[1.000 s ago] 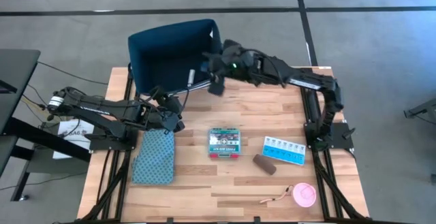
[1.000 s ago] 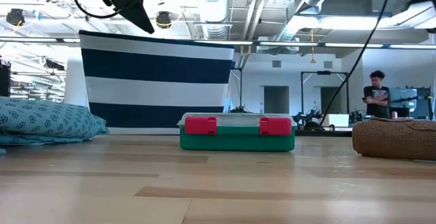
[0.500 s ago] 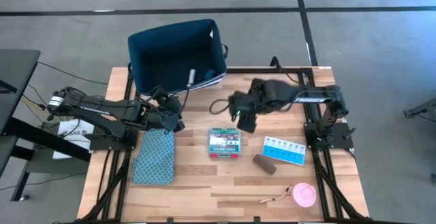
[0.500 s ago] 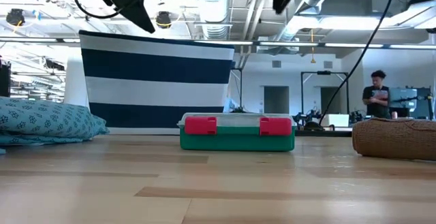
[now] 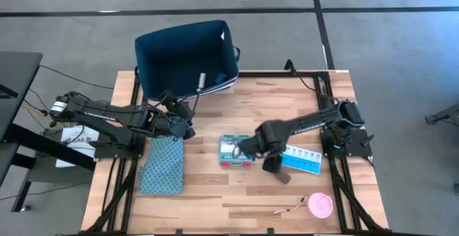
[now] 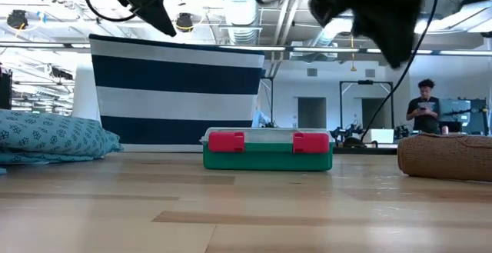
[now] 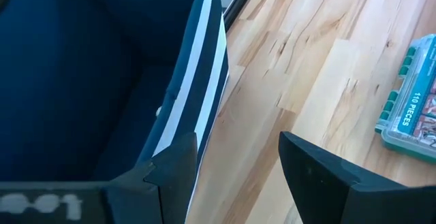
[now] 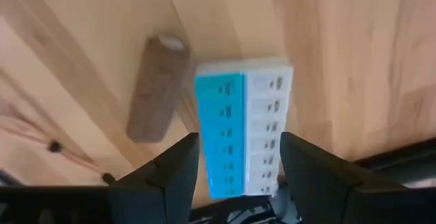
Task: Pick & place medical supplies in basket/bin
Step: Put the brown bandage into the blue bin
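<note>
Here the right gripper (image 8: 238,166), fingers apart, hangs over the pill organiser (image 8: 243,130); the left gripper (image 7: 238,159), also apart, waits beside the bin (image 5: 183,53).

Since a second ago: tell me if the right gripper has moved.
Yes. The right gripper has swung from beside the navy bin toward the table's near side, now open over the pill organiser, beside the first-aid box.

A blue patterned pouch (image 5: 162,166) lies flat on the wooden table (image 5: 208,207).
</note>
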